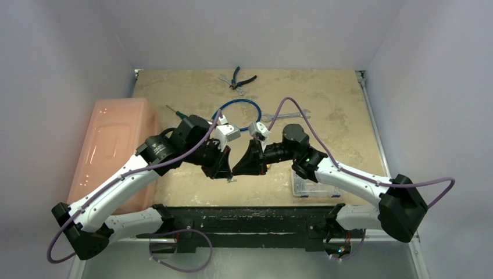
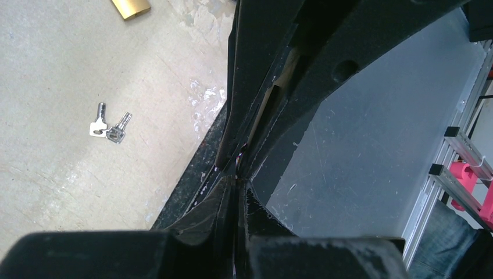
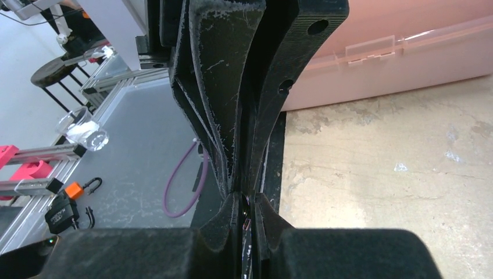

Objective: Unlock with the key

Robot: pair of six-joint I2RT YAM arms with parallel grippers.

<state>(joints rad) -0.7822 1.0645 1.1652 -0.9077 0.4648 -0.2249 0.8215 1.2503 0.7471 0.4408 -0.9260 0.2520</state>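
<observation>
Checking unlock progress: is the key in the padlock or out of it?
Out. The key is held between the two grippers' fingertips, apart from the brass padlock at the top edge.

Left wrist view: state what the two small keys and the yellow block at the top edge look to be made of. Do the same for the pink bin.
Keys: metal, with a bright silvery finish that glints in the light.
Yellow block: probably brass, with a smooth gold sheen; only a corner shows.
Pink bin: likely plastic, translucent and glossy, with moulded ridges.
</observation>
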